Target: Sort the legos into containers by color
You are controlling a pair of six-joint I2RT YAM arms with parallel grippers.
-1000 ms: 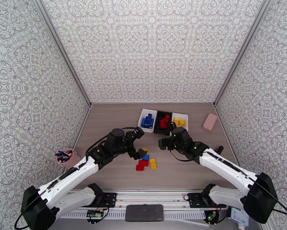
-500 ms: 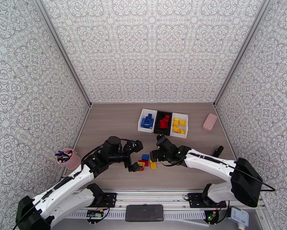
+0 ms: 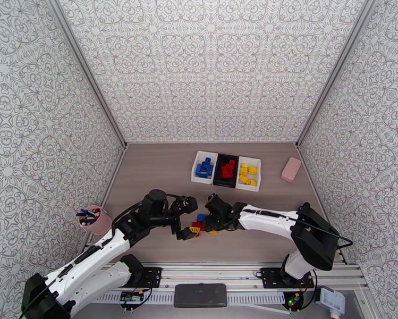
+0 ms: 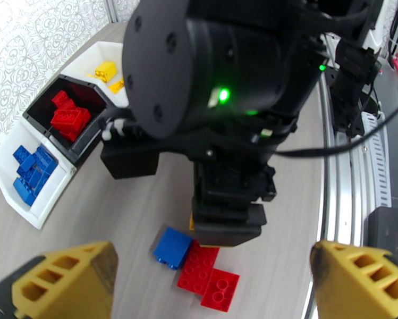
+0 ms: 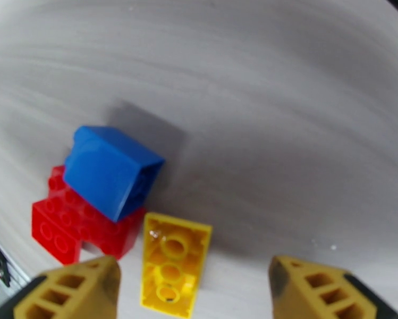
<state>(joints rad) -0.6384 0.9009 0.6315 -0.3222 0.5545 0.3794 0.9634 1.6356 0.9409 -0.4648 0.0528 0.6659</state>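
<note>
Pink cup at table's left edge. L gripper wide open, empty, over loose legos near centre. Red lego w/ blue lego touching its far side, yellow lego just right of red. R gripper partly open, fingers either side of yellow, no grip seen. Containers farther back hold sorted blue, red, yellow legos. Pink block far right.
</note>
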